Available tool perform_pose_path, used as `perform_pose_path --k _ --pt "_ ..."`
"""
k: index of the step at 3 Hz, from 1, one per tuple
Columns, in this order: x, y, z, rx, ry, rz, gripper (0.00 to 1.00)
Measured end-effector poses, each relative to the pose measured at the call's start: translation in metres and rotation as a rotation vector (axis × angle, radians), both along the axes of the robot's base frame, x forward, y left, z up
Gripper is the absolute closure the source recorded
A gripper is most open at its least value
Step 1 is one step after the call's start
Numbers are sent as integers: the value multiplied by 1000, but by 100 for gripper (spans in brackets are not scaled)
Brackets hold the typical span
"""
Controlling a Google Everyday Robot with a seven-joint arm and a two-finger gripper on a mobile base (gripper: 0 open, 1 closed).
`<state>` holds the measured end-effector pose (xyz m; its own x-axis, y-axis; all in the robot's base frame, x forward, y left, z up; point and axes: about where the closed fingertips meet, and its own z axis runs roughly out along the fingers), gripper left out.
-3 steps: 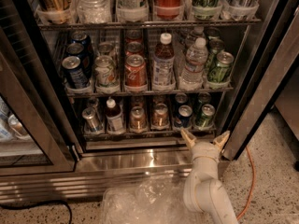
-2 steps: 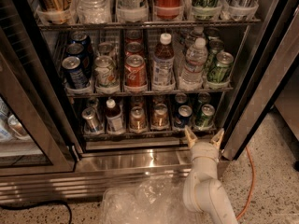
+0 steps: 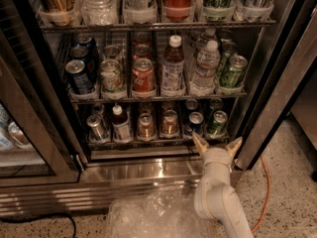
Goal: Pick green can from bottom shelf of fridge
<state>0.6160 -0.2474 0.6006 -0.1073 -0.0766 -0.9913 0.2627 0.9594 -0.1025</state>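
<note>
Glossy green can (image 3: 217, 123) upright at right end of bottom shelf (image 3: 148, 142), dark wire rack, steel-framed fridge (image 3: 148, 170), cream gripper (image 3: 217, 146) just below it, pale fingers (image 3: 199, 143) spread, apparently touching nothing.

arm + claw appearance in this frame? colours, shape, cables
Arm: smooth off-white rounded tubular shell, no visible cables or markings. Claw, at the fridge sill below the green can: two short tan, tapered fingers on an off-white wrist.

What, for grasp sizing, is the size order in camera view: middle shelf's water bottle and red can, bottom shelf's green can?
Water bottle
red can
green can; cans unsure, distances differ.
Open pincer sits below green can.
</note>
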Motion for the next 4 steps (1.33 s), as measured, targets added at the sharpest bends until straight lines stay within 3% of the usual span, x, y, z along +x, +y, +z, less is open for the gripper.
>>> perform_pose_path --k 1,2,4 --pt "0 0 0 0 0 0 1" --pt "0 0 0 0 0 0 18" --pt "7 -2 2 -8 4 -3 23"
